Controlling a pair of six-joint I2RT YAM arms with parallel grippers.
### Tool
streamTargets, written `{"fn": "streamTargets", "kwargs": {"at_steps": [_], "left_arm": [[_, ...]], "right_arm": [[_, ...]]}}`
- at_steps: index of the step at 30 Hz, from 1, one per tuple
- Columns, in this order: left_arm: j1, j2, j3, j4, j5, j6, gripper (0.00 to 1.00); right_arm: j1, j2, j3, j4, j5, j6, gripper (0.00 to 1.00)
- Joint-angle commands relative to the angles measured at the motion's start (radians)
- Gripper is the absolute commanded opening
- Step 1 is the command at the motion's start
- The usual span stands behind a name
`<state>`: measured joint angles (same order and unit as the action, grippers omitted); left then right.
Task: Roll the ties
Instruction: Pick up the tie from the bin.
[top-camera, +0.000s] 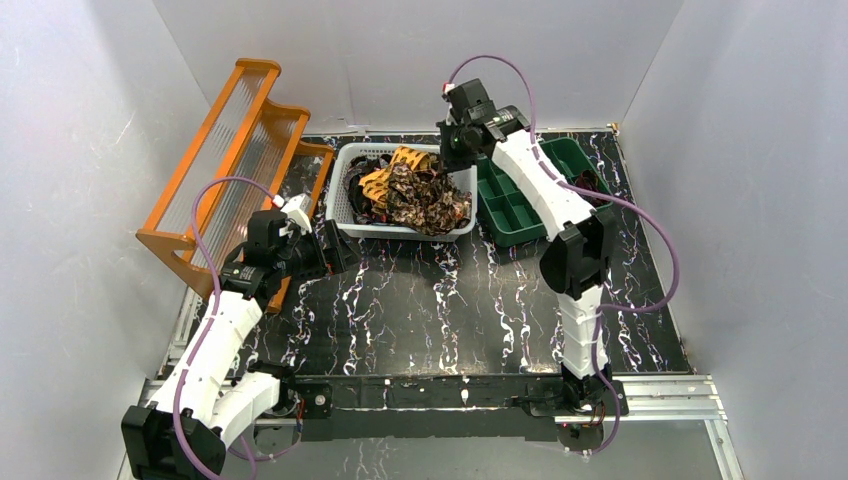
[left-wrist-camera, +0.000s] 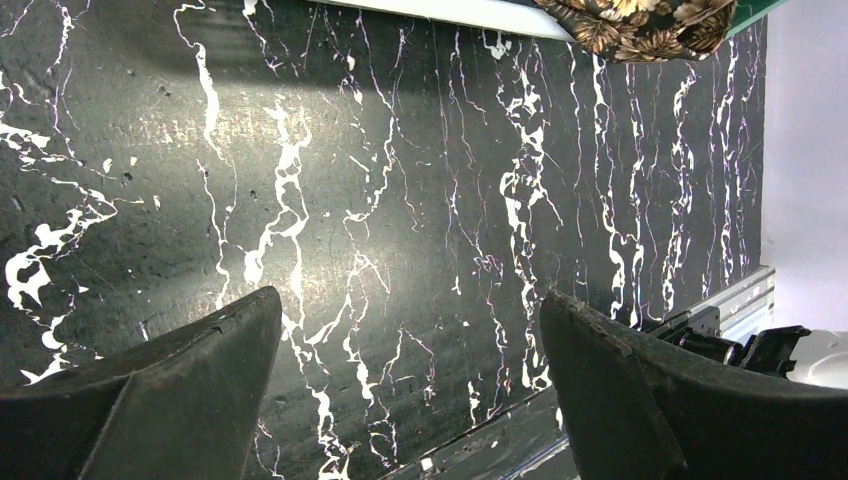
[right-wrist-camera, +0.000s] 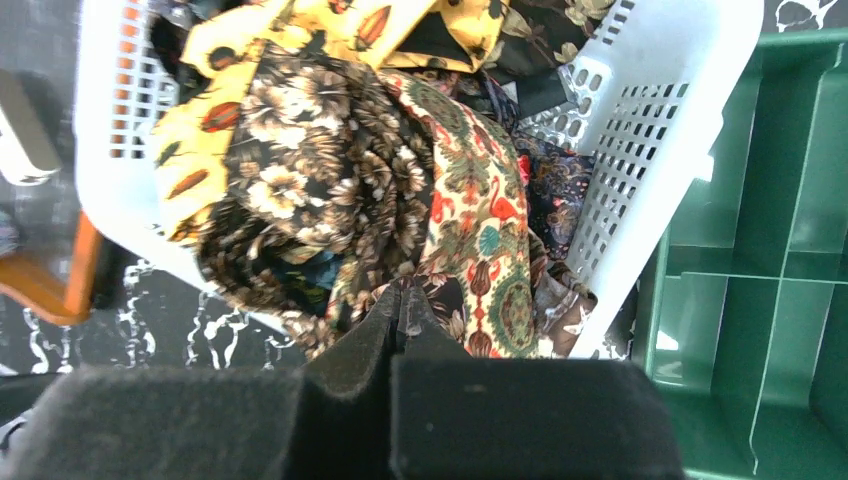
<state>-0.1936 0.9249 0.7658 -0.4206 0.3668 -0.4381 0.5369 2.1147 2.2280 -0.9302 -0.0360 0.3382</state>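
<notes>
A heap of ties (top-camera: 420, 195) fills a white basket (top-camera: 400, 232) at the back middle: dark brown floral, yellow-orange with dark print, and a cream flamingo pattern. My right gripper (top-camera: 457, 150) hangs over the basket's right side. In the right wrist view its jaws (right-wrist-camera: 400, 292) are shut, the tips over the dark brown floral tie (right-wrist-camera: 330, 170), which drapes over the basket's rim (right-wrist-camera: 650, 130). My left gripper (top-camera: 335, 250) is open and empty just left of the basket's near corner; the left wrist view (left-wrist-camera: 410, 298) shows bare table between its fingers and a tie's edge (left-wrist-camera: 640, 25) at the top.
A green compartment tray (top-camera: 520, 215) stands right of the basket, close beside it in the right wrist view (right-wrist-camera: 760, 250). An orange rack (top-camera: 230, 150) stands at the back left. The table is black marble pattern (top-camera: 430, 310). White walls enclose all sides.
</notes>
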Motion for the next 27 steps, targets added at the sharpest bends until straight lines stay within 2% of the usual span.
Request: {"fn": "streamTargets", "kwargs": {"at_steps": [1, 4, 12, 16, 21, 25, 26, 27], "left_arm": [[-0.003, -0.02, 0.019, -0.021, 0.012, 0.009, 0.98], [-0.003, -0.021, 0.021, -0.023, 0.013, 0.01, 0.98], [-0.003, -0.018, 0.008, -0.014, 0.02, 0.006, 0.98], [-0.003, -0.009, 0.002, -0.007, 0.027, 0.006, 0.98], [-0.003, -0.014, 0.007, 0.002, 0.027, -0.006, 0.98], [-0.003, -0.011, -0.005, 0.024, 0.045, -0.024, 0.98], [-0.003, -0.011, -0.01, 0.027, 0.045, -0.026, 0.98], [-0.003, -0.011, -0.013, 0.03, 0.045, -0.027, 0.98]], "right_arm": [[-0.003, -0.163, 0.013, 0.073, -0.036, 0.024, 0.01], [-0.004, -0.25, -0.082, 0.133, -0.055, 0.048, 0.01], [0.015, -0.382, -0.412, 0.234, -0.269, 0.059, 0.01], [0.035, -0.341, -0.433, 0.203, -0.354, 0.027, 0.01], [0.159, -0.287, -0.421, 0.138, -0.398, -0.081, 0.03], [0.232, -0.279, -0.467, 0.079, -0.384, -0.142, 0.16], [0.239, -0.28, -0.476, 0.058, -0.396, -0.156, 0.26], [0.241, -0.29, -0.496, 0.054, -0.414, -0.167, 0.4]]}}
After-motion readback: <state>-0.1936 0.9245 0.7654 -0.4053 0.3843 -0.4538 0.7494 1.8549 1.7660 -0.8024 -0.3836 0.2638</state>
